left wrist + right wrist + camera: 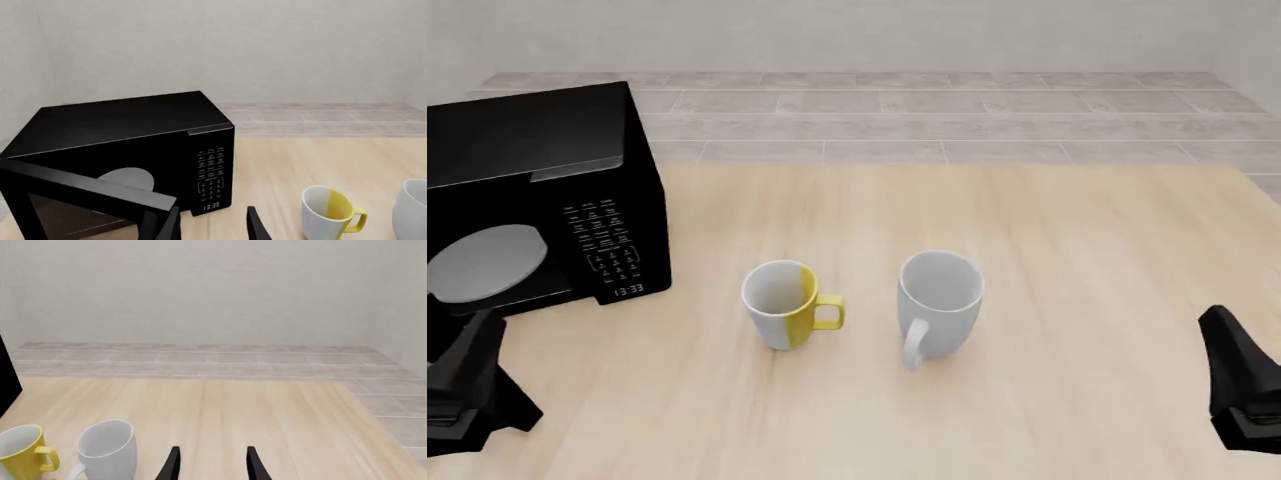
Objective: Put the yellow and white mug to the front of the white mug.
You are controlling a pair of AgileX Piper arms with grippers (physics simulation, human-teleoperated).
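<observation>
Both grippers stand parted and empty: the left gripper ahead of the black microwave oven with its door open, the right gripper well apart from both mugs. The small half-yellow, half-white ceramic mug stands upright forward and right of the left gripper, just beside the plain white ceramic mug (handles apart). The likely risk is that a reach clips the white mug or the microwave door.

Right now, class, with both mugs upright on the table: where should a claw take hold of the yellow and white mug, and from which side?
Probably from above, on the rim of the yellow and white mug. It stands upright, mouth open. Its handle points toward the white mug, so close on the wall away from that handle; the left claw, open, sits on that side.
</observation>
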